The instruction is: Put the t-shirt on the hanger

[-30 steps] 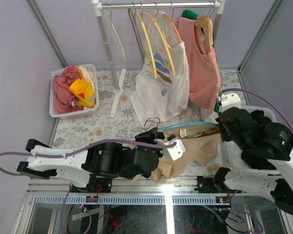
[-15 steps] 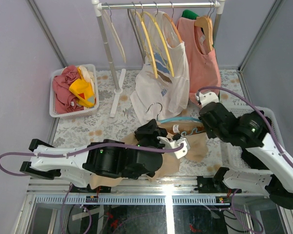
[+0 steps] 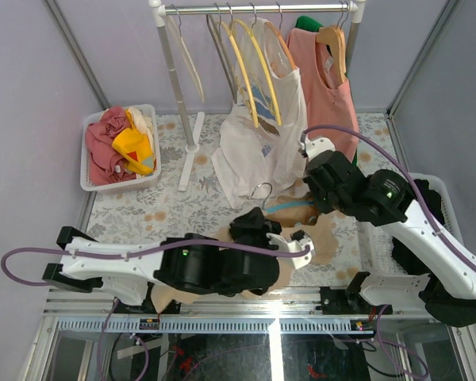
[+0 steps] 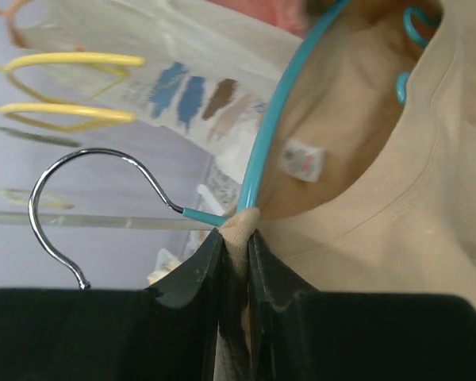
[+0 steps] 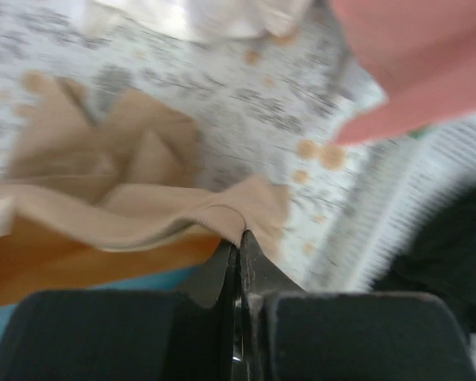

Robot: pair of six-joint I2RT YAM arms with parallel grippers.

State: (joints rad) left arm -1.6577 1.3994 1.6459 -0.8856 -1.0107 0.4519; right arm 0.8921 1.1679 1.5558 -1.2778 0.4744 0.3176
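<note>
Top external: arms half-hide t-shirt (image 3: 327, 238); left gripper (image 4: 236, 238), right gripper (image 5: 238, 242) each pinch it.

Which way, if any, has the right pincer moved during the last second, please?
Yes: the right pincer has swung left and farther out, toward the white shirt on the rack.

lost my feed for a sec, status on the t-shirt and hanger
Left gripper shut on t-shirt collar at hanger neck. Right gripper shut on collar too. Hanger arm inside neck opening. White printed shirt close behind.
</note>
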